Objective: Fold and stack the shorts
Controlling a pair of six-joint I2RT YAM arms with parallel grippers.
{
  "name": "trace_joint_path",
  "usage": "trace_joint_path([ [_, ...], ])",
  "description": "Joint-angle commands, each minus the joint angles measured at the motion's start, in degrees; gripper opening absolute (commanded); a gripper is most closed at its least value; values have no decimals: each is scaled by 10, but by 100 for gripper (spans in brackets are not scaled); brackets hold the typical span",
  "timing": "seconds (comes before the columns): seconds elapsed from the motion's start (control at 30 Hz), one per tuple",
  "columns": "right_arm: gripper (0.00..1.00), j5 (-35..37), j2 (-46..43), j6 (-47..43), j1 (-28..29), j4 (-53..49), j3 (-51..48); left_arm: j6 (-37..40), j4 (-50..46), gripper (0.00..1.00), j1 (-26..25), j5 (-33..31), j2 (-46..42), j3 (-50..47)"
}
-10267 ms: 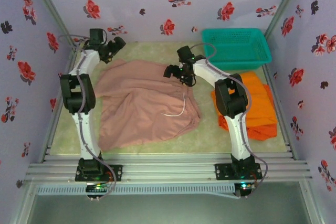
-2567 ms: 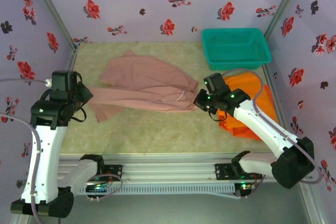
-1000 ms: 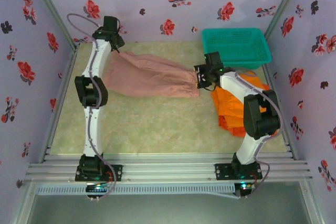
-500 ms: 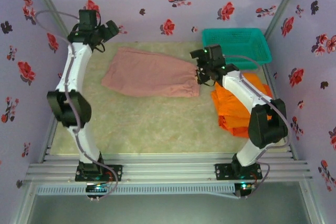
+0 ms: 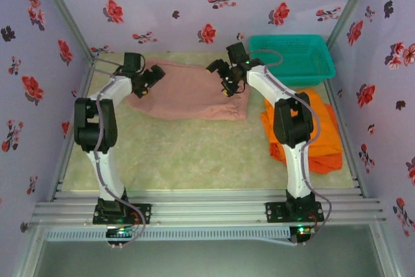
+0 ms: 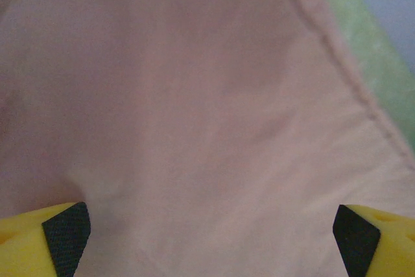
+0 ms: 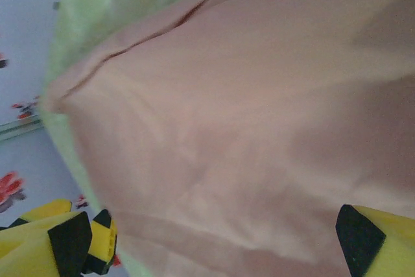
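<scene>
pink-brown shorts [image 5: 191, 92] lie folded flat across the back of the desk [image 5: 194, 154]. left fingers [image 6: 63, 237] are spread wide right over the left end, right fingers [image 7: 360, 238] wide open over the right end, and neither has hold of anything. orange shorts [image 5: 318, 128] sit heaped at the right, just in front of the teal basket [image 5: 292, 63]

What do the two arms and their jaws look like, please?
The left arm and the right arm match: white links between black joint housings, each on a black base bolted to the aluminium rail. A thin grey cable runs along each arm. The jaws are bright yellow, tipped with black pads.
</scene>
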Motion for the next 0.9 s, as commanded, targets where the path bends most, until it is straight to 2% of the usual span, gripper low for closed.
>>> trace_joint_path([
  [0.0,99,-3,31,-52,-22,-65,30,-6,47,99,3,-11,13,-18],
  [0.23,99,-7,61,-65,-48,-60,17,-5,67,99,36,-46,1,-99],
  [0.47,99,-38,46,-63,-44,-48,-13,4,70,99,45,-78,-67,-216],
  [0.63,99,-64,-21,-62,-21,-13,-96,-17,87,99,46,-100,-154,-342],
  [0.77,99,-70,-104,-58,11,20,-196,-34,82,99,48,-109,-261,-435],
  [0.87,99,-67,-177,-63,35,42,-260,-28,56,100,50,-104,-364,-461],
])
